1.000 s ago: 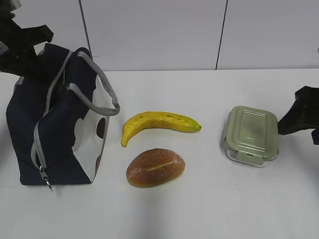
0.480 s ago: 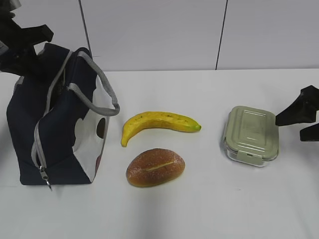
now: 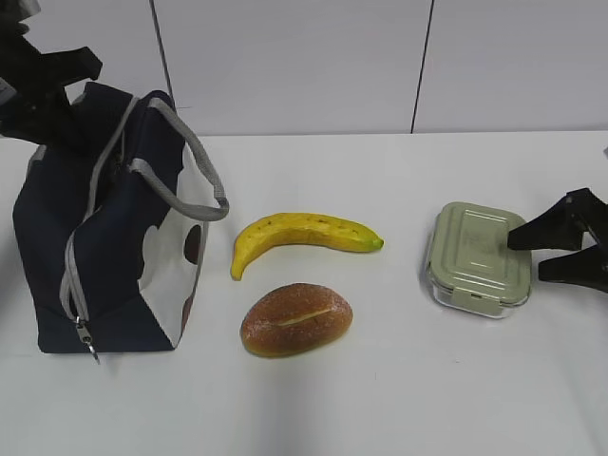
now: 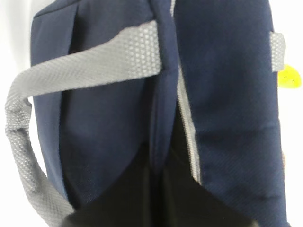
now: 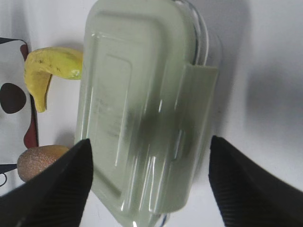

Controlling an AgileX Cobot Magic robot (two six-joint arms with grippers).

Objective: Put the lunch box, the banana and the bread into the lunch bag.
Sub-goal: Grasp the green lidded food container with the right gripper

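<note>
In the exterior view, the bag (image 3: pixel 104 228) stands at the left of the white worktop (image 3: pixel 380 399), its grey handles (image 3: pixel 190 161) arching over the top; the left arm (image 3: pixel 38 85) sits at its upper left corner, and its fingers are hidden there. The banana (image 3: pixel 302 235) lies at centre, the bread (image 3: pixel 296 319) just below it, apart from it. The box (image 3: pixel 478 256) sits at the right, lid on, with the right gripper (image 3: pixel 537 254) at its right edge, fingers spread. The left wrist view shows mostly navy bag fabric (image 4: pixel 222 94), a grey handle (image 4: pixel 85 66) and the dark opening at the bottom; the fingers there are pressed together, on what I cannot tell. In the right wrist view, the spread fingers (image 5: pixel 52 184) flank the box (image 5: pixel 142 118) at the lower corners; banana (image 5: pixel 47 71) and bread (image 5: pixel 40 158) show at the left.
</note>
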